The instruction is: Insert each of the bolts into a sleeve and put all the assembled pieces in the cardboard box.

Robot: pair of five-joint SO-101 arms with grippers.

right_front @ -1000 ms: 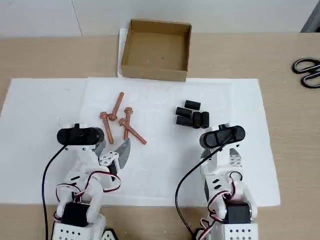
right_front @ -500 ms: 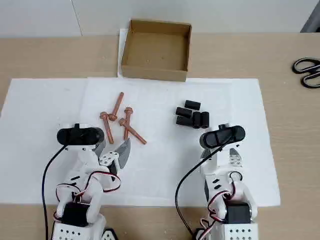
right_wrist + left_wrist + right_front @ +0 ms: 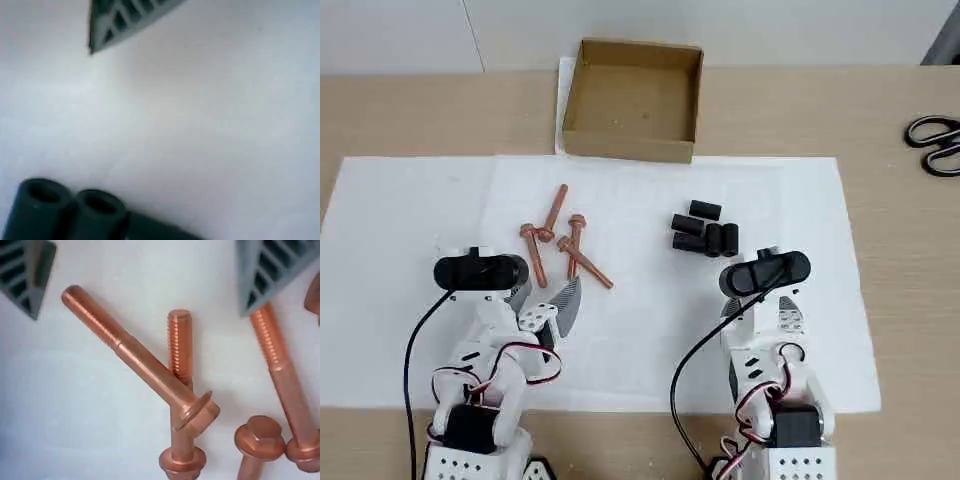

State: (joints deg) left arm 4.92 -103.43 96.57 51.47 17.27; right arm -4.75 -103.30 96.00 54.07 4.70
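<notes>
Unmoved since a second ago, with left gripper (image 3: 140, 314) spread over bolts (image 3: 575, 245) at 10 o'clock, right gripper (image 3: 760, 305) state impossible to tell. First pickup pending: lower, then pinch one shank.

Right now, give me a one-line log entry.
bolts: loose on paper | sleeves: apart from bolts | box: nothing assembled inside | left tool: open over bolts
</notes>
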